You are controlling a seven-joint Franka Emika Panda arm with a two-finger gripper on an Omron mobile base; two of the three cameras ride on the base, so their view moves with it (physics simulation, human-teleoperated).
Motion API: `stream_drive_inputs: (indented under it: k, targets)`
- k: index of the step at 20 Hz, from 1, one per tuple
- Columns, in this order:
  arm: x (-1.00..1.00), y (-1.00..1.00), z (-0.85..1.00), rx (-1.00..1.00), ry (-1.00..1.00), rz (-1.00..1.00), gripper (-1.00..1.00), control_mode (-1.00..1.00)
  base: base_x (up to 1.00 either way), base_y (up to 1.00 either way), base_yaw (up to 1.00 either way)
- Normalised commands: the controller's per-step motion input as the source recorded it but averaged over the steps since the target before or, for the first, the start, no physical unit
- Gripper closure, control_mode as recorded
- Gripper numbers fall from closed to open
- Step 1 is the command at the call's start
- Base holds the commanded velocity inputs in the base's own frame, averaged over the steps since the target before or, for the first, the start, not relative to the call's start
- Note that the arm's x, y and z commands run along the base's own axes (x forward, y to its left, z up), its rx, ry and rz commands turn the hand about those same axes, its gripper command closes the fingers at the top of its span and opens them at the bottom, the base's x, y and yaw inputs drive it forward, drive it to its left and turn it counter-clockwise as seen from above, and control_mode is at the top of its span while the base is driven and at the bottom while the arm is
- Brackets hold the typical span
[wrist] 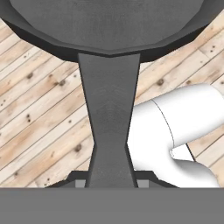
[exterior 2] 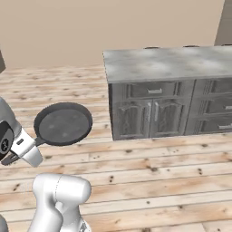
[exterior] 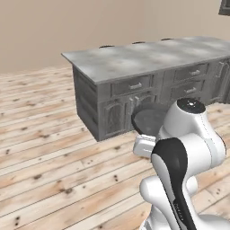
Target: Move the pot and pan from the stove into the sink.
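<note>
The pan (exterior 2: 63, 123), a shallow dark grey skillet with a speckled inside, hangs in the air above the wooden floor. My gripper (exterior 2: 37, 142) is shut on its short straight handle (wrist: 109, 118), which runs up between the fingertips in the hand view to the round bowl (wrist: 113, 22). From the left base view the pan (exterior: 148, 120) sits just ahead of my white hand (exterior: 143, 146), in front of the island cabinets. The pot, the stove and the sink are out of view.
A kitchen island with a pale marble top (exterior: 148, 58) and grey drawers and doors (exterior 2: 154, 113) stands ahead. Dark stool tops (exterior: 106, 46) peek over its far edge. Plank floor (exterior 2: 149, 181) spreads around it, with a beige wall behind.
</note>
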Motion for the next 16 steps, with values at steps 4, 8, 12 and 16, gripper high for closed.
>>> stream_drive_inputs:
  k: [4, 8, 12, 16]
  targets:
    - [0.00, 0.00, 0.00, 0.00, 0.00, 0.00, 1.00, 1.00, 0.00, -0.20, -0.28]
    - [0.00, 0.00, 0.00, 0.00, 0.00, 0.00, 1.00, 1.00, 0.00, -0.22, -0.29]
    - [0.00, 0.00, 0.00, 0.00, 0.00, 0.00, 1.00, 1.00, 0.00, -0.22, -0.29]
    - [0.00, 0.00, 0.00, 0.00, 0.00, 0.00, 1.00, 1.00, 0.00, -0.23, -0.29]
